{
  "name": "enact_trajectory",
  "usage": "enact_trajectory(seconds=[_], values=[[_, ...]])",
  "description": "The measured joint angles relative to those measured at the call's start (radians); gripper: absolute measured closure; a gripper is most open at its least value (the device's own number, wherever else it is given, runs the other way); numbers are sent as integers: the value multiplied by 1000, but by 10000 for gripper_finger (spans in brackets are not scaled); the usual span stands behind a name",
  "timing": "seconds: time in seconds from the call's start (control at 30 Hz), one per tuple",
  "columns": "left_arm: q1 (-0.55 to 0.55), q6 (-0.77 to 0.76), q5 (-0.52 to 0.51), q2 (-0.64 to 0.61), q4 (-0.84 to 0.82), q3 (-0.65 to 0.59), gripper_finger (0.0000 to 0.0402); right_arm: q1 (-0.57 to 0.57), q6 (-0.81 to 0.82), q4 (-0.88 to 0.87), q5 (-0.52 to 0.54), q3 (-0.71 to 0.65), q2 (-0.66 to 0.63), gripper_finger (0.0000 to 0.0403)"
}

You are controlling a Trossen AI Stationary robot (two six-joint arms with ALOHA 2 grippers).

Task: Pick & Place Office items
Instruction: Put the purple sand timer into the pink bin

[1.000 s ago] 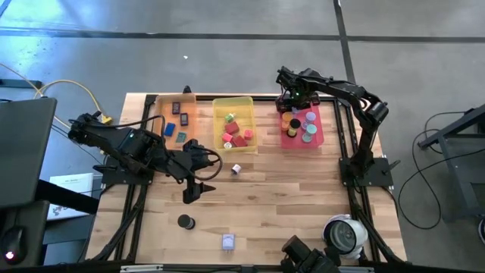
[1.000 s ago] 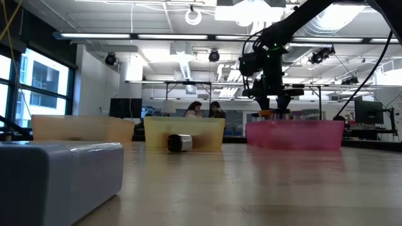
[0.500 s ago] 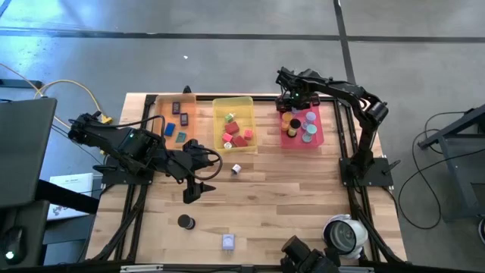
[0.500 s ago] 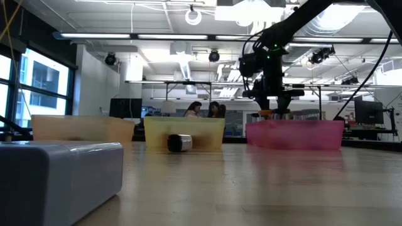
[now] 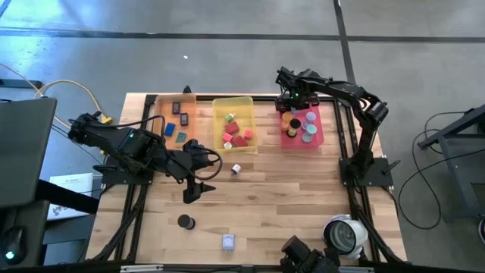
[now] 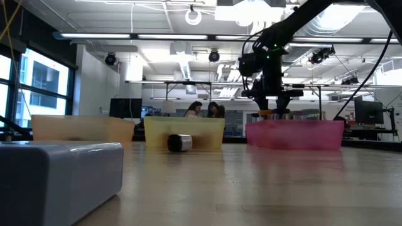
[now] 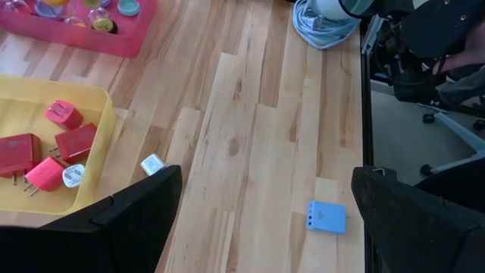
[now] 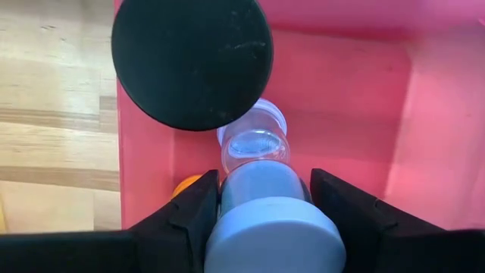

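High view shows the wooden table [image 5: 288,189] first, with three trays in a row along its far edge: the orange tray [image 5: 161,112] with flat dark rectangles, the yellow tray [image 5: 244,105] with red chargers, and the pink tray [image 5: 322,127] with small lidded jars. The right gripper [image 5: 290,107] hangs over the pink tray's far-left corner, fingers half closed on a small jar with a pale blue lid [image 8: 270,227], which the right wrist view shows gripped upright between them above the tray floor. A black-lidded jar and a clear one [image 8: 255,144] with a lavender lid stand right beside it. From where I stand, the worry is the release: drop it there and it may land on the black-lidded jar, or clip the tray's left wall and roll out onto the wood. The left gripper [image 5: 198,189] waits over the middle of the table with its fingers spread wide and nothing in them. Loose items remain: a small white cube [image 5: 236,169] just in front of the yellow tray, a black-lidded jar [image 5: 185,221] and a lavender cube [image 5: 229,242] near the front edge.
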Motion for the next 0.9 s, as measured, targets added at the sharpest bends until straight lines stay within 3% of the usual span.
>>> enact_trajectory(seconds=[0.4, 0.9], values=[[0, -2, 0, 1, 0, 0, 25, 0, 12, 0, -1, 0, 0, 224], [0, 9, 11, 27, -1, 0, 25, 2, 173, -23, -86, 0, 0, 224]])
